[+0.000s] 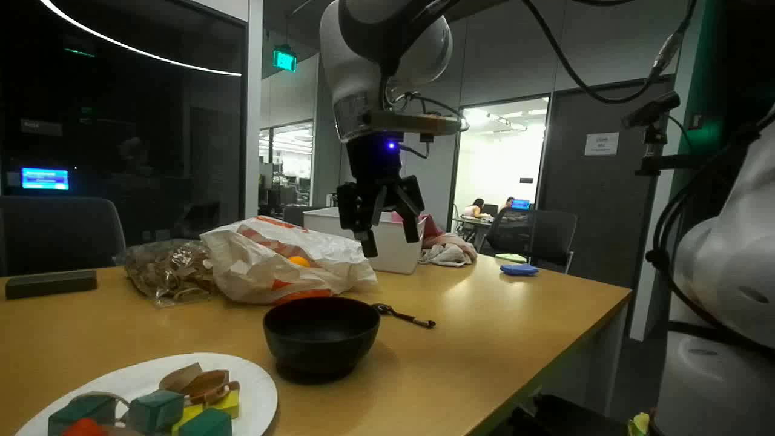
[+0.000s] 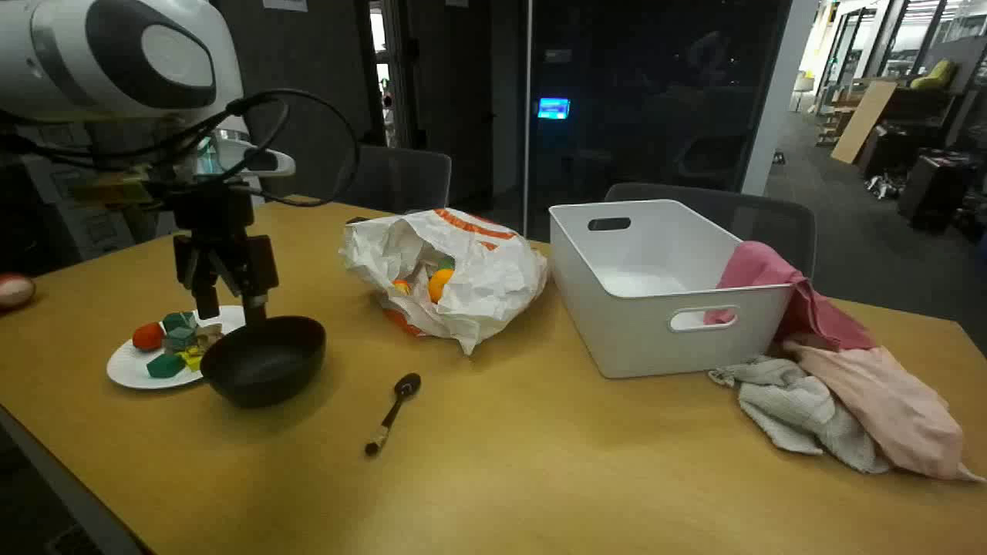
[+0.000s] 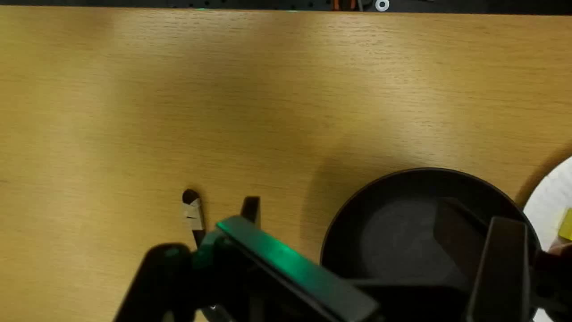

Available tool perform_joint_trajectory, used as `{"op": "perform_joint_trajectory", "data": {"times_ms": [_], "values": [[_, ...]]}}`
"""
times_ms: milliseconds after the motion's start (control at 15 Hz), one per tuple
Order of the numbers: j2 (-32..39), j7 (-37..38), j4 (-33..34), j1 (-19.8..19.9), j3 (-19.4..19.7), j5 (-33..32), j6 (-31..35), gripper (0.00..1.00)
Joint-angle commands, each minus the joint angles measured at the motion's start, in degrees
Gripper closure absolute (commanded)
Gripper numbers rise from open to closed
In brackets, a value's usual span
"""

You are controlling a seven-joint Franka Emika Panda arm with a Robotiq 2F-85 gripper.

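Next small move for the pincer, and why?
I'd probably lower the pincer slightly: it stands open, holds nothing and hangs above the table, with the black bowl partly covered by it in the wrist view.

Black tool [image 1: 390, 239], black bowl [image 2: 262, 362], spoon [image 2: 392, 416] seemingly black with pale band, white bag [image 2: 487, 284] with orange markings

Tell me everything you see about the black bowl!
The bowl is round, deep and black, maybe plastic, with a thin rim. It sits upright on the table; the inside that shows looks bare. It's between the spoon and white plate; I can't tell if it touches the plate. The open gripper hangs higher, not touching it.
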State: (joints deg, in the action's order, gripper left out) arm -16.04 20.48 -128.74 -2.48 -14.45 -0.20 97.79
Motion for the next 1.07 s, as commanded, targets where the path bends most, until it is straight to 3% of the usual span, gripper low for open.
{"op": "perform_joint_trajectory", "data": {"times_ms": [0,333,467,800,1000], "values": [[0.1,0.3,0.2,-1.4,1.3,-0.3,0.0,0.0],[0.1,0.3,0.5,-1.4,1.3,-0.3,0.0,0.0],[1.7,-3.1,0.2,-3.0,1.3,2.3,0.4,0.0],[9.2,-10.2,2.6,-9.3,-1.5,8.5,4.1,0.0],[15.2,-11.2,5.9,-13.0,-4.2,8.6,8.5,0.0]]}}
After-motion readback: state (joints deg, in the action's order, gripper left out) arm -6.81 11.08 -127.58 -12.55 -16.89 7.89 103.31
